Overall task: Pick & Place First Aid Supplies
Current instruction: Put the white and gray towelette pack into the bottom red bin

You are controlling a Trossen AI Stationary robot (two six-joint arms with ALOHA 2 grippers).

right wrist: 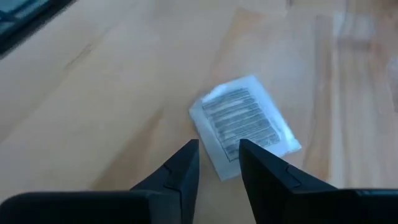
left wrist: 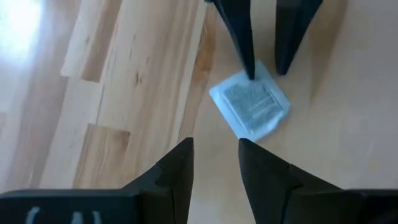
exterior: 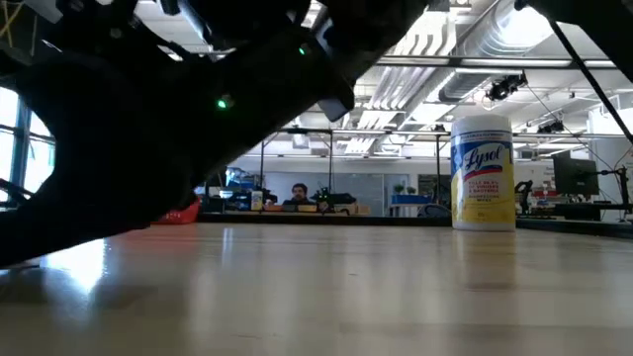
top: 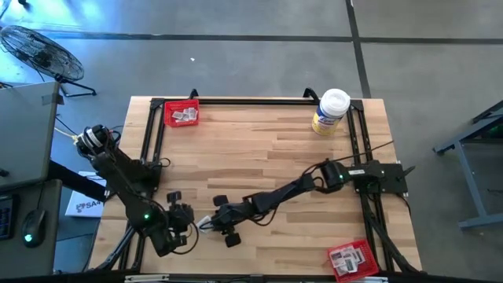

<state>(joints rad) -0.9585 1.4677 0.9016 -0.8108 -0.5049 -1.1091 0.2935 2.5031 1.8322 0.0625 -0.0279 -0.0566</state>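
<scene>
One first aid packet (left wrist: 252, 106), small, square, white with grey print, lies flat on the wooden table near its front left (top: 206, 224). My right gripper (right wrist: 219, 155) reaches across from the right and stands open at the packet's edge, its fingertips slanting down; in the left wrist view its two fingers (left wrist: 247, 50) come down at the packet's far side. My left gripper (left wrist: 216, 155) hovers open just beside the packet, nothing between its fingers. In the high view the left gripper (top: 194, 228) and the right gripper (top: 214, 221) face each other over the packet. My right gripper has one fingertip (left wrist: 250, 71) at the packet's edge (left wrist: 255, 79), slanting down from the table's right. Whether it touches the packet I cannot tell. The packet lies flat on the table.
A red tray (top: 182, 115) with packets stands at the far left, and another red tray (top: 351, 258) with packets at the near right. A white-lidded yellow tub (top: 331, 112) stands at the far right. Black frame rails (top: 153, 130) border the work area.
</scene>
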